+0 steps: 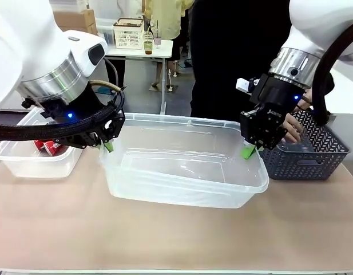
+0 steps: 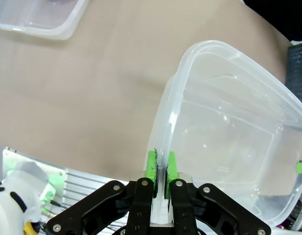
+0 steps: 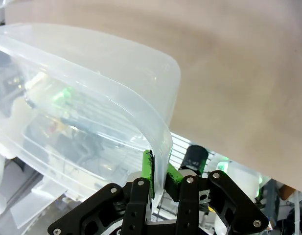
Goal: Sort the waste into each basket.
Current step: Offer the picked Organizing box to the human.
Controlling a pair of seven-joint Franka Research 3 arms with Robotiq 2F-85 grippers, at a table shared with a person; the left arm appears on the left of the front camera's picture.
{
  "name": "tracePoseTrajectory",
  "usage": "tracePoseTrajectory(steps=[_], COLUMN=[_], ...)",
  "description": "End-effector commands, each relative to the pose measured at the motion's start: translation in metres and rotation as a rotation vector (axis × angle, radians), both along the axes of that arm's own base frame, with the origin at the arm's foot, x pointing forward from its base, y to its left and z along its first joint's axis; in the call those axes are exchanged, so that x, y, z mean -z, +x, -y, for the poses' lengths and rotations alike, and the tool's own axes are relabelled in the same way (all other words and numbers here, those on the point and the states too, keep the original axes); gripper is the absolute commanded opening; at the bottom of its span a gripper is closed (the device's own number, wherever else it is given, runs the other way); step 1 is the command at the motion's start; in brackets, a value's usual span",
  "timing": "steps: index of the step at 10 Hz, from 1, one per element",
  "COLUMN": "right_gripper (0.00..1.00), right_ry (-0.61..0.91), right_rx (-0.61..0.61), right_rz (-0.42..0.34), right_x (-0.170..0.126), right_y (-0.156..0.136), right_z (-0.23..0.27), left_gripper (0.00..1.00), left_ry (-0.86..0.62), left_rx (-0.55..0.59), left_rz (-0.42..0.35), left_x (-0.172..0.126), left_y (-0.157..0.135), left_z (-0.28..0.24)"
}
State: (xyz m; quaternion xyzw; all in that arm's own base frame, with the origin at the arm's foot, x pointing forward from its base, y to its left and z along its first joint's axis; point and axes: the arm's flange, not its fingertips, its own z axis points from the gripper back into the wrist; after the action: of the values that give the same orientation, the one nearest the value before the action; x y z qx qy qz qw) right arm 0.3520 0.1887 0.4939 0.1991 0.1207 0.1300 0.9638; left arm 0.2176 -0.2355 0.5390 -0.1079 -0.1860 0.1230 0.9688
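A large clear tub, one of the baskets, hangs in my grippers above the middle of the beige table with nothing in it. My left gripper is shut on its left rim, and in the left wrist view the green pads pinch the tub's wall where the gripper closes. On the opposite rim my right gripper is shut too, clamping the curved edge in the right wrist view. A smaller clear tub at the far left holds crushed red cans.
A dark grey lattice basket sits at the right, close behind my right gripper, with a person's hand reaching into it. The person stands at the table's far side. Bare tabletop lies in front of the large tub.
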Motion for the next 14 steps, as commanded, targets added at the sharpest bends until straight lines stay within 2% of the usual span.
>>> tracePoseTrajectory(steps=[1,14], right_gripper=[0.00,0.00], right_ry=[0.027,0.027], right_rx=[-0.027,-0.027], right_rz=[-0.003,-0.003], right_x=[-0.0030,-0.0030], right_y=[-0.0041,-0.0041], right_z=[-0.0029,-0.0029], left_gripper=[0.00,0.00], left_ry=[-0.022,-0.022], left_rx=[-0.018,-0.018], left_rz=[0.003,0.003], left_x=[0.0016,0.0016], left_y=[0.0035,0.0035], left_z=[-0.0013,-0.0013])
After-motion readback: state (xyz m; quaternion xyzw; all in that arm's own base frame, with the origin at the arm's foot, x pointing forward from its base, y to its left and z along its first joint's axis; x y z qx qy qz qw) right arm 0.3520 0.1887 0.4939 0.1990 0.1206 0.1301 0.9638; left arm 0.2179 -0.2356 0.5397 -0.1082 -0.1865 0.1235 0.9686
